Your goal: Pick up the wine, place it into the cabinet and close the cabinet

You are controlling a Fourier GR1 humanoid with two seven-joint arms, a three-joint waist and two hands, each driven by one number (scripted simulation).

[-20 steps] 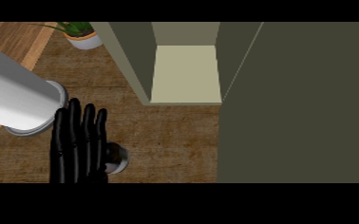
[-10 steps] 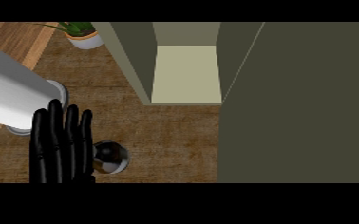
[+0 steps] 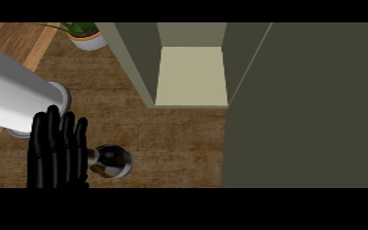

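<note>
A brown woven-looking bench [image 3: 173,126] was seen, with an open cabinet [image 3: 191,75] at its far side and a potted plant [image 3: 86,36] to the cabinet's left. The wine [image 3: 111,161] was seen from above near the bench's front edge, its long axis apparently vertical. The left robot hand [image 3: 57,148], fingers straight, touched and partly hid it

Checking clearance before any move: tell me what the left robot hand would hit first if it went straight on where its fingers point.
The grey-white cylinder standing on the bench: the left robot hand points up the view, its fingertips already at the cylinder's end. Depth is unclear, so it might pass above it.
</note>
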